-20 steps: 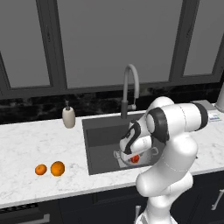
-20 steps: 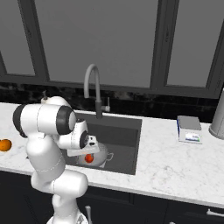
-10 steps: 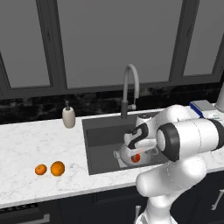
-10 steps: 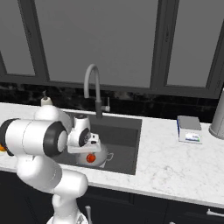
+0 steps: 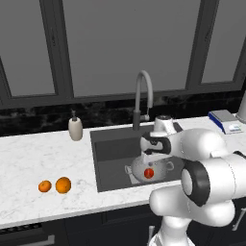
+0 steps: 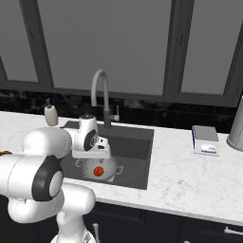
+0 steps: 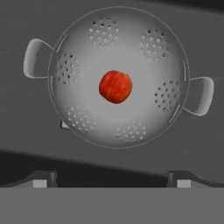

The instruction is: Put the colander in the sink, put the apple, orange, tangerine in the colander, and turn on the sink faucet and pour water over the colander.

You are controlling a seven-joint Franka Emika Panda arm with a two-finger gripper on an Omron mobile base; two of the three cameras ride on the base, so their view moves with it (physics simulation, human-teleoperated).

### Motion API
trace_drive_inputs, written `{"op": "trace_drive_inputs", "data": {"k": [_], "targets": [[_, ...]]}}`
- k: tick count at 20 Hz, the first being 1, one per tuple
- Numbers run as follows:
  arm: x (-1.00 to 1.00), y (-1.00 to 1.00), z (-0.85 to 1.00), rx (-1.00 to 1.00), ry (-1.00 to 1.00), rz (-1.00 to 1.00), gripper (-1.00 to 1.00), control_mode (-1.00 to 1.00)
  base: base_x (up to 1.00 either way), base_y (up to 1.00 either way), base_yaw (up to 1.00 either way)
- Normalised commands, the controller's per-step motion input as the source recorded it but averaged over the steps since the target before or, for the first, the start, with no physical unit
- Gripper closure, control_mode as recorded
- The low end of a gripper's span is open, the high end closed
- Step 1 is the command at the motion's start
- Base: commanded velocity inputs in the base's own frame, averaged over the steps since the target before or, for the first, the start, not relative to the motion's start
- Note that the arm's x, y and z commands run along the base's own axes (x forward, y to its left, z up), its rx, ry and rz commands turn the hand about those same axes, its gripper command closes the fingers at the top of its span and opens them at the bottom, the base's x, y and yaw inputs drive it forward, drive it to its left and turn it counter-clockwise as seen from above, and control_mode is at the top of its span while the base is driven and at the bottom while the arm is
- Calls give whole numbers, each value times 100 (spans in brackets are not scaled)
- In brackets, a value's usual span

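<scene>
Hovering open claw (image 7: 112, 177) faces down over colander (image 7: 118, 76).

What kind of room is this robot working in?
It looks like a kitchen. There is a sink set into a marble counter, a tall sink faucet behind it, and a colander holding an apple.

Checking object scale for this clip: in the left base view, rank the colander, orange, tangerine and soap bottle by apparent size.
1. colander, widest by far.
2. soap bottle, though it stands farther back.
3. orange.
4. tangerine, slightly smaller than the orange beside it.
</scene>
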Motion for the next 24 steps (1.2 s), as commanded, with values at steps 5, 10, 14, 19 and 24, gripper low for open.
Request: {"op": "trace_drive_inputs", "data": {"k": [5,10,14,19,24], "targets": [[-20,-7,35,0,0,-3,-100,-100,0,0,0],[-31,-7,21,0,0,-1,-100,-100,0,0,0],[-35,-3,14,0,0,0,-100,-100,0,0,0],[-33,0,19,0,0,0,-100,-100,0,0,0],[-22,0,25,0,0,0,-100,-100,0,0,0]]}}
